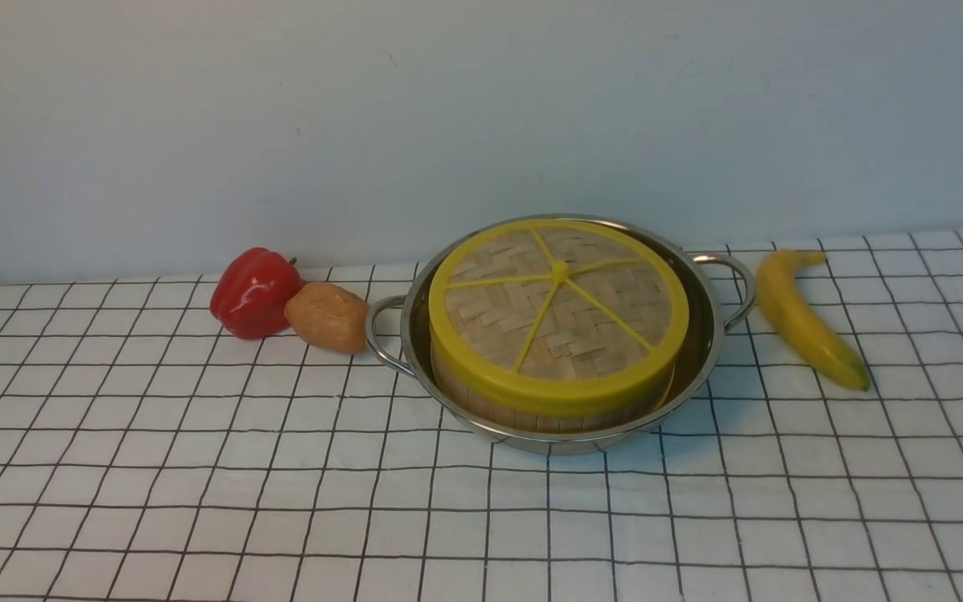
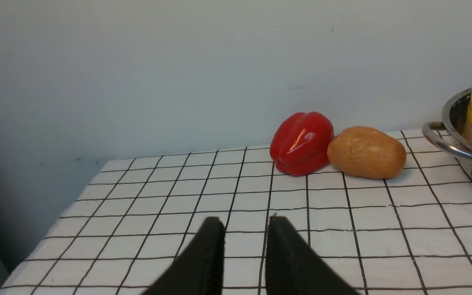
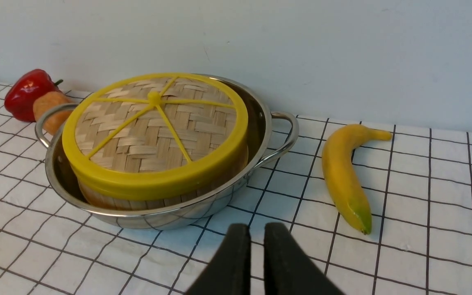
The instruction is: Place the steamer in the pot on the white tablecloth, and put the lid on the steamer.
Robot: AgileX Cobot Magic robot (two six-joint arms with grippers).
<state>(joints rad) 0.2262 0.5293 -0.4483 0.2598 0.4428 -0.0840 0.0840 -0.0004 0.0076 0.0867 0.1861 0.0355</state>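
The lid (image 1: 559, 311) is seen seated on the steamer (image 1: 532, 411), whose slatted wall shows just below the yellow rim, and the steamer stands inside the pot (image 1: 703, 334), at the centre of the front view on the white tablecloth (image 1: 197, 468) that covers the bench. Both placements are judged complete, so no further grasp appears to be called for.

In the right wrist view the pot lies ahead of the right gripper (image 3: 256, 237), toward the upper left of the frame; its jaws are parted by a narrow slit and nothing is held. In the left wrist view the left gripper (image 2: 245, 231) is parted somewhat wider, also empty, and the pot is only glimpsed at the right edge, so the right arm is judged nearer.

A banana (image 1: 807, 322) lies right of the pot, a red pepper (image 1: 254, 293) and a potato (image 1: 327, 316) left of it. No writing or label is visible.
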